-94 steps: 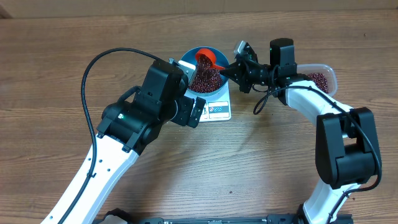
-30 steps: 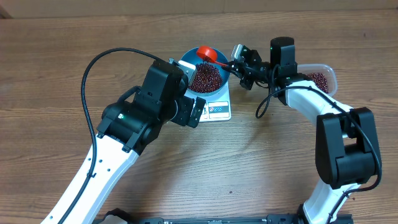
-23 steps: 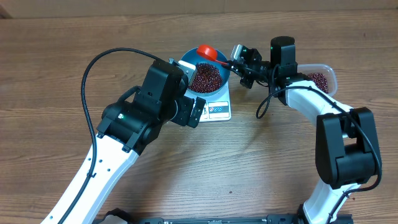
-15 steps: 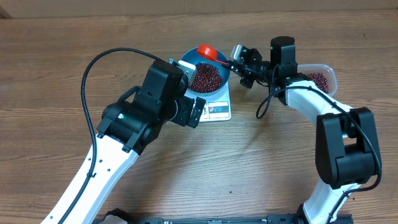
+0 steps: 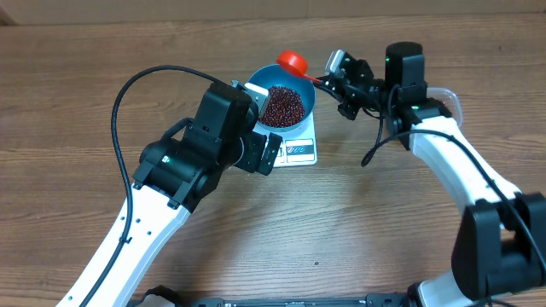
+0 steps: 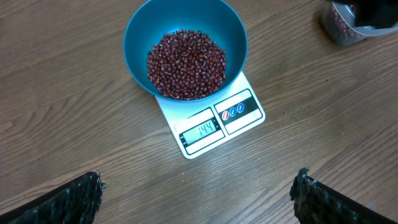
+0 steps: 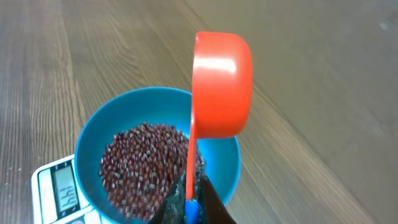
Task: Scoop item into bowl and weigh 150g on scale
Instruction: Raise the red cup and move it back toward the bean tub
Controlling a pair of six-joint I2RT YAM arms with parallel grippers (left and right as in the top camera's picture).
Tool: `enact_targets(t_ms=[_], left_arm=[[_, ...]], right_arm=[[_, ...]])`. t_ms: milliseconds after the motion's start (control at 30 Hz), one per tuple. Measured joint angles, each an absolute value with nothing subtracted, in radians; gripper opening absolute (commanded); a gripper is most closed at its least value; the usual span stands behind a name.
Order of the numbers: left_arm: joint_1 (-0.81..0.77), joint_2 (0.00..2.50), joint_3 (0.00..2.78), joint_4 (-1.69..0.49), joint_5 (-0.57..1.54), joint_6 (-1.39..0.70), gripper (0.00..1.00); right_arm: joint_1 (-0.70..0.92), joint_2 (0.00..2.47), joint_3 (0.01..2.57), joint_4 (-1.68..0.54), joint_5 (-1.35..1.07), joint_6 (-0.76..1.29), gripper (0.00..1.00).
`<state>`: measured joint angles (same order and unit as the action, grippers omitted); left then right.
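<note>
**Jaws: right pair clamped on scoop, left pair apart**

Right jaws: shut on the thin handle of a red scoop, its cup held up over the far rim of the bowl.
Left jaws: wide apart, empty, above the wooden surface.
Bowl: blue, holds beans, sits on a white scale.
Display: reads 144.
Clear tub of beans: well apart from the scale.
</note>
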<state>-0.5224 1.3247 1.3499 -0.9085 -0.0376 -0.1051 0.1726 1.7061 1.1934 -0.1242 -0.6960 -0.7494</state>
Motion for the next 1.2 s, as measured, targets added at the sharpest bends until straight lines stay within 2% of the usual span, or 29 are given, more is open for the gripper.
enact_targets(t_ms=[467, 633, 900, 1200], left_arm=[[-0.522, 1.325, 1.35, -0.908, -0.038, -0.105, 1.0], [-0.522, 1.325, 1.35, -0.909, -0.038, -0.105, 1.0], [-0.522, 1.325, 1.35, -0.909, -0.037, -0.105, 0.99], [-0.522, 1.325, 1.35, -0.909, -0.038, -0.105, 1.0]], right_arm=[[0.173, 1.538, 1.193, -0.399, -0.078, -0.446, 0.04], [0.155, 1.53, 1.193, -0.499, 0.05, -0.379, 0.04], [0.007, 1.53, 1.193, -0.576, 0.093, -0.248, 0.04], [-0.138, 1.53, 1.193, -0.682, 0.037, -0.216, 0.04]])
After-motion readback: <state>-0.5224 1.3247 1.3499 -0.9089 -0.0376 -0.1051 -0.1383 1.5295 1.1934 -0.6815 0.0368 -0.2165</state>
